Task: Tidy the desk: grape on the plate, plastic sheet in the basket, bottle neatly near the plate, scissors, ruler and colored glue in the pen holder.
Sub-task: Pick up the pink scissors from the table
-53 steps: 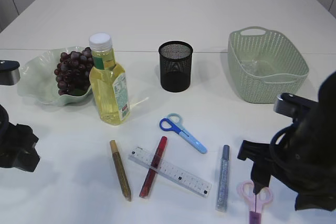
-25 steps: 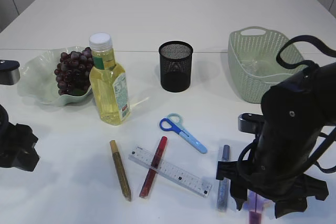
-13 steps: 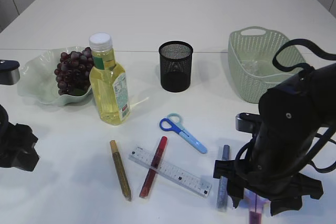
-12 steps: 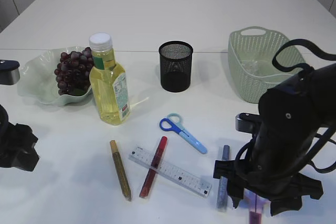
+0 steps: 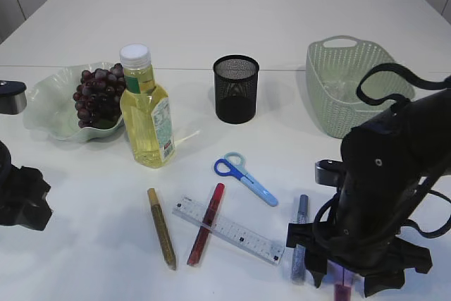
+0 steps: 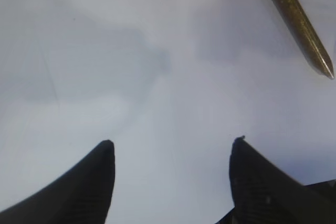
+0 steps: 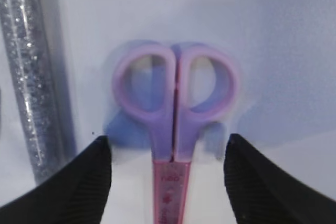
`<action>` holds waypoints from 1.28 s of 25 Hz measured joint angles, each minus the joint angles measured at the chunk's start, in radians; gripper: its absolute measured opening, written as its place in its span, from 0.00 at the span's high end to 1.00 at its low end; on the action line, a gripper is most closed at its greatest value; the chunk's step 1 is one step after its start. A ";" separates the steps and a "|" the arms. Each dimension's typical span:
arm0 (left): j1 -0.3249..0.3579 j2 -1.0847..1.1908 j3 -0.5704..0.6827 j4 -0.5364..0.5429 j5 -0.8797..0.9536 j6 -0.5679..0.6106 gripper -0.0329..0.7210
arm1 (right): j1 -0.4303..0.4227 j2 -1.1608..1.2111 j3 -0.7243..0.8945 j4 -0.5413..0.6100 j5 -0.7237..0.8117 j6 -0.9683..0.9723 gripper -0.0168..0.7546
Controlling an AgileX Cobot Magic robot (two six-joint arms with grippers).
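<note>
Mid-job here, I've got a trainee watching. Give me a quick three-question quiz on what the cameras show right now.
1. True or false: the right gripper is open, with the pink scissors lying between its fingers.
2. Which item lies across the ruler? A) gold glue stick B) red glue stick C) blue scissors
3. Fill in: the grapes sit on the ____.

Key
1. True.
2. B, the red glue stick.
3. The plate.
</note>
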 joint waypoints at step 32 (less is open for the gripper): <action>0.000 0.000 0.000 0.000 0.002 0.000 0.30 | 0.000 0.030 -0.009 0.000 -0.015 -0.005 0.34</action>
